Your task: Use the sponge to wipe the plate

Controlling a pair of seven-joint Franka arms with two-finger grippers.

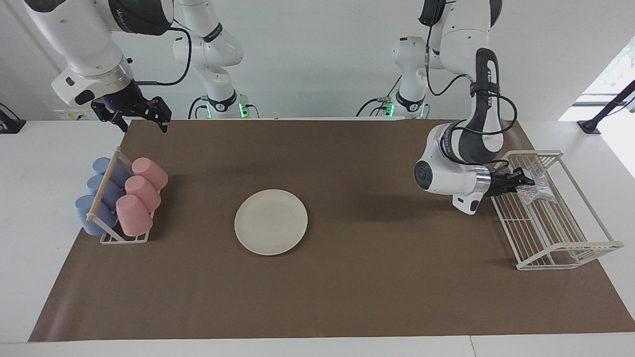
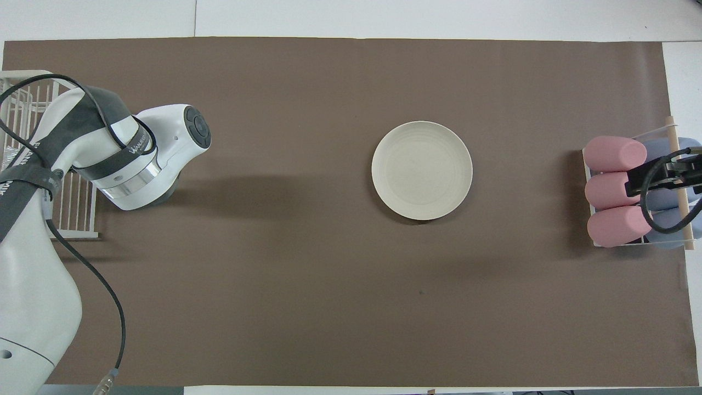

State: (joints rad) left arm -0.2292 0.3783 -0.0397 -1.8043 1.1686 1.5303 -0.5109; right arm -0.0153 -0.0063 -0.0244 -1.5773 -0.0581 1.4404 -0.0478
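The cream-white plate [image 1: 271,221] lies flat in the middle of the brown mat; it also shows in the overhead view [image 2: 422,170]. The silvery speckled sponge [image 1: 540,192] lies in the white wire rack [image 1: 560,248] at the left arm's end of the table. My left gripper [image 1: 523,182] reaches sideways into the rack and is at the sponge's edge. In the overhead view my left arm hides that gripper and the sponge. My right gripper [image 1: 143,118] is open and empty, and waits raised near the cup rack; it also shows in the overhead view [image 2: 666,175].
A cup rack [image 1: 124,238] with three pink cups [image 1: 141,193] and three blue cups [image 1: 99,198] stands at the right arm's end of the table. The brown mat [image 1: 347,297] covers most of the table. The wire rack also shows in the overhead view [image 2: 71,208].
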